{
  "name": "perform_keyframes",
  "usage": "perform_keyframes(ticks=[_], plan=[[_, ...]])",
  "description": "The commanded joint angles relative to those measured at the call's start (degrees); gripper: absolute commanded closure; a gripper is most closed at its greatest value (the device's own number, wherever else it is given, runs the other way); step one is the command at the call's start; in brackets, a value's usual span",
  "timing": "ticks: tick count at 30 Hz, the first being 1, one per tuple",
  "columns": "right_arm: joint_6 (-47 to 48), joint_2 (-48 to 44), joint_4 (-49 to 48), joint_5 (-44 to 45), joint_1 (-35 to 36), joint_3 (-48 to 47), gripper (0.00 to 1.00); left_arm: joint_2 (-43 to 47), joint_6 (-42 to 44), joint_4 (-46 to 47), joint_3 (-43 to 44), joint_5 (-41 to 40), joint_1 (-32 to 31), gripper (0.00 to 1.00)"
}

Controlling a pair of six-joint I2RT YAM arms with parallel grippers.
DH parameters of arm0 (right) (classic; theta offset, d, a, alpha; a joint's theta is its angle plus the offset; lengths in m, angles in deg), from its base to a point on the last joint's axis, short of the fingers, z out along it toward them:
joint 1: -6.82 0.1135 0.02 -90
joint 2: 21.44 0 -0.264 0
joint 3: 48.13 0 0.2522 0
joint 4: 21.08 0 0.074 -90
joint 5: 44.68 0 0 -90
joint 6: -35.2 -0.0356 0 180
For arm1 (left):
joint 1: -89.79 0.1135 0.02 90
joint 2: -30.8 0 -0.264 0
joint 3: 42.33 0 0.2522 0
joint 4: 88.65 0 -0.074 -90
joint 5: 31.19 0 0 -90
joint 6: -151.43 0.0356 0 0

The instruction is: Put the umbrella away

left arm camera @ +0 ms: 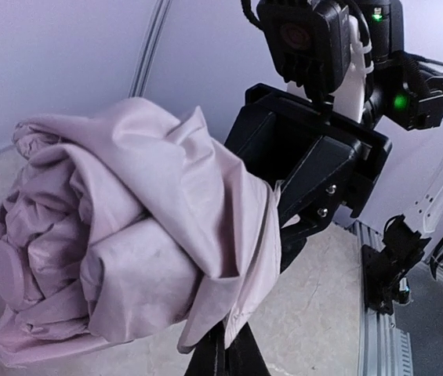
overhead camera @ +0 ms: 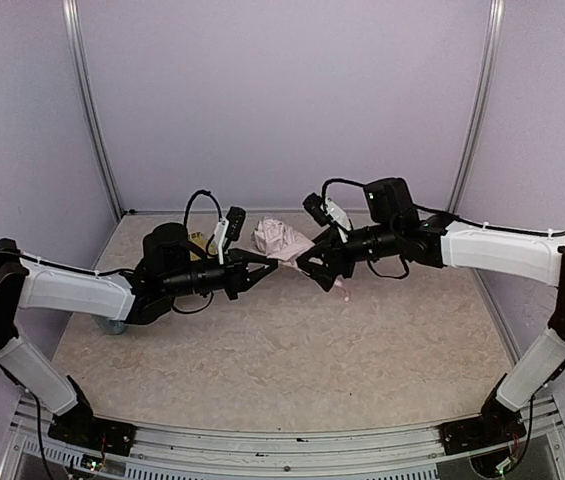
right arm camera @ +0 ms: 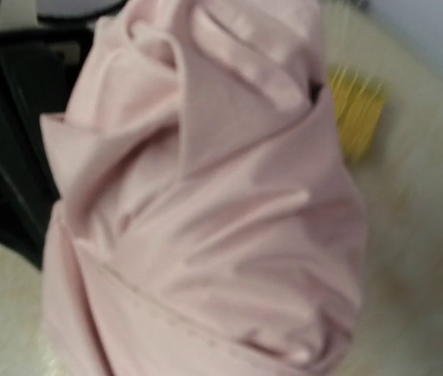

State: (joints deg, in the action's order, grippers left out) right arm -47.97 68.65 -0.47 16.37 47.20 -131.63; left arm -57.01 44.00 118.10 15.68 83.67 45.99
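Right wrist: blurred umbrella (right arm camera: 205, 204) fills view; right jaws grip it; left jaws closed, tips hidden.

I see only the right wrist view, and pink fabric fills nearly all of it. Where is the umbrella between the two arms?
Observer: In the top view the umbrella is a crumpled bundle toward the far side of the table, between the left gripper and the right gripper.
Operator: Does it lie on the table?
Observer: It seems not. The left wrist view shows the bare table below the bundle, so it looks lifted.
Operator: Is the left gripper open?
Observer: It is shut, with its fingers at the bundle's loose lower flap. I cannot tell whether they pinch fabric.
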Motion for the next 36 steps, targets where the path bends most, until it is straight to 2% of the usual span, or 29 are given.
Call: perform_keyframes(ticks=[1,5,12,15,19,25,29,36], plan=[[-13.06,5.98,-12.71,-8.72,-6.08,4.89,1.0,-7.35,-2.3,-8.71,-0.64,-2.9,2.85,1.0],[-21.41,14.81,-18.49,-13.66,-7.95,5.61,1.0,-15.88,-3.38,-15.08,5.08,-0.4,2.92,1.0],[-27.11,25.54,-20.16,-16.91,-8.96,5.76,0.98,-25.2,-3.98,-19.4,13.07,-0.62,2.37,1.0],[-27.91,27.93,-18.25,-15.99,-9.22,5.7,0.78,-29.58,-0.85,-25.63,18.2,-1.94,1.64,1.0],[-28.3,27.07,-17.22,-12.84,-9.77,7.86,0.44,-33.51,0.36,-29.22,21.54,-1.1,1.18,1.0],[-28.57,25.12,-15.17,-10.53,-9.84,10.41,0.12,-35.01,1.63,-31.16,23.57,-1.09,0.57,1.0],[-26.13,20.58,-11.84,-6.19,-9.79,11.55,0.0,-34.64,2.5,-31.79,24.23,-1.34,0.47,1.0],[-14.62,11.77,-1.57,4.48,-7.63,7.13,0.0,-34.55,3.49,-32.51,25.22,-1.25,0.59,1.0]])
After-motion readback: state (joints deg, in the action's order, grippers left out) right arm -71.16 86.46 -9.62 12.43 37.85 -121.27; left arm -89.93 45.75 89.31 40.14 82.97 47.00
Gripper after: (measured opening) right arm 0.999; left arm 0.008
